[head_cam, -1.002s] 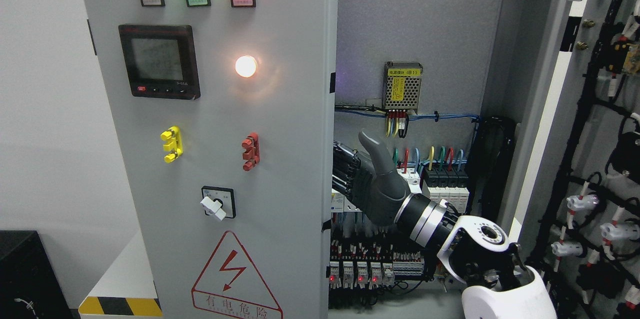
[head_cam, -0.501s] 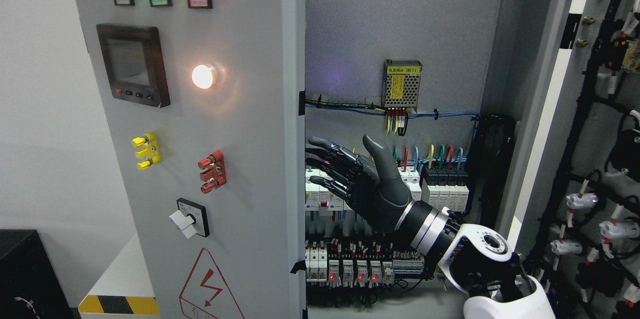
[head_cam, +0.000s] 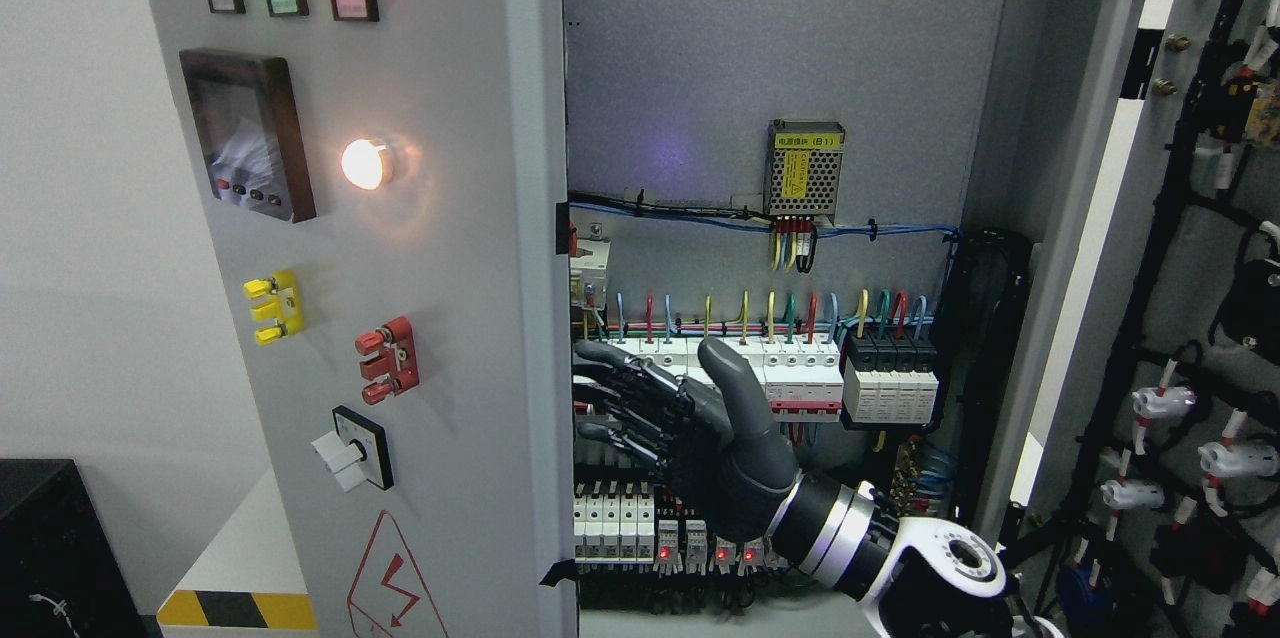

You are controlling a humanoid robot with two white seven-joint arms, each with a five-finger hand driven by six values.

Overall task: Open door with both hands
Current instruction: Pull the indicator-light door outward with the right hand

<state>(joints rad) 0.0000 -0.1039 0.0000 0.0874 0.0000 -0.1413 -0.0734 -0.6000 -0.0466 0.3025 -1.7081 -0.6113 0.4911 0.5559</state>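
The grey left cabinet door (head_cam: 450, 248) stands swung well open toward me, carrying three lamps, a meter and a rotary switch. Its free edge (head_cam: 552, 318) runs down the middle of the view. My right hand (head_cam: 660, 418) reaches in from the lower right, dark fingers spread and relaxed, holding nothing. Its fingertips (head_cam: 592, 354) sit just right of the door's edge, in front of the breakers; I cannot tell if they touch it. The right door (head_cam: 1090, 218) is open at the far right. My left arm does not show.
Inside the cabinet are a row of white breakers (head_cam: 740, 363), black breakers (head_cam: 890, 368), a yellow-labelled power supply (head_cam: 805, 170) and relays with red lights (head_cam: 680, 543). Black cable looms and white connectors (head_cam: 1200, 418) cover the right door's inside. A black box (head_cam: 50, 548) sits lower left.
The left door has swung further open, its edge moving left and uncovering more breakers. My right hand came off behind the edge, spread its fingers and dropped lower and to the left.
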